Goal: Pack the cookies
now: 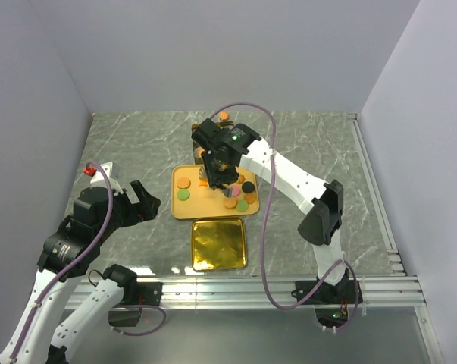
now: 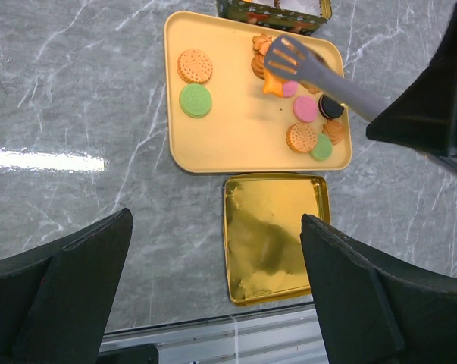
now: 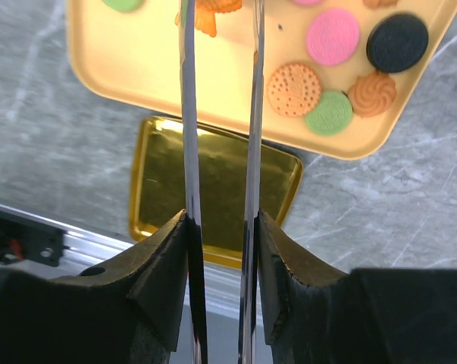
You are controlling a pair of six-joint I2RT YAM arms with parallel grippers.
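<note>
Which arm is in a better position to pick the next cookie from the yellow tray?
Right. The right claw grips the tongs, whose tips are at the orange cookies on the yellow tray. The left claw stands open and empty, off to the tray's left side.

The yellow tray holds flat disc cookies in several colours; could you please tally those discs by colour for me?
Tan discs: 2
Green discs: 2
Pink discs: 2
Black discs: 1
Total: 7
The orange shaped pieces are left out, because the tongs cover some of them.
</note>
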